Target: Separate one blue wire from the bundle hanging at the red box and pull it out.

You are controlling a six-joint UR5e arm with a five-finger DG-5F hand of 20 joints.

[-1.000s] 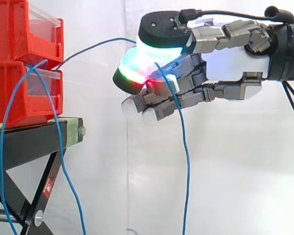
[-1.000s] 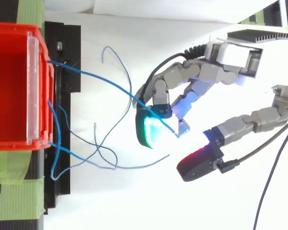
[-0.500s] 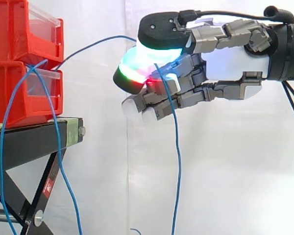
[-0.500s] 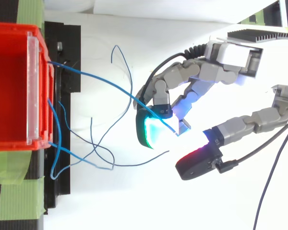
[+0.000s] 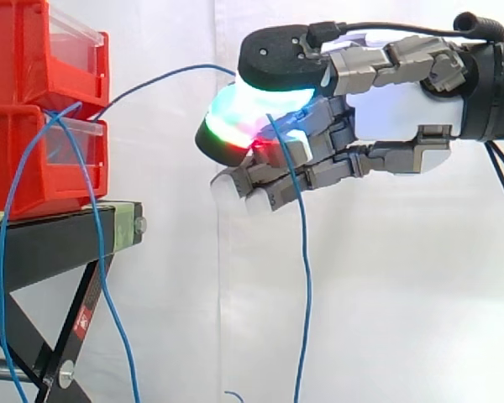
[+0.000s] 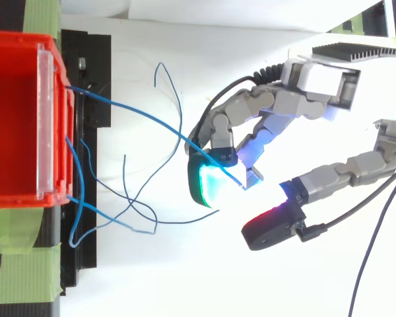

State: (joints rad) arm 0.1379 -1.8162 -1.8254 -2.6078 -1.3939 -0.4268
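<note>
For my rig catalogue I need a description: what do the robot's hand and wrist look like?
The hand has a white palm and grey metal finger segments. Its fingertips are thick dark pads glowing cyan, green and red. The wrist behind it is black.

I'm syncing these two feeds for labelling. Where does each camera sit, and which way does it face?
Side view: beside the work, level, facing the red bins on the black stand; robot hand at right.
Top view: overhead, looking down onto the red bins; robot hand at right.
Shared: red bins, robot hand, the blue wire it pinches.
</note>
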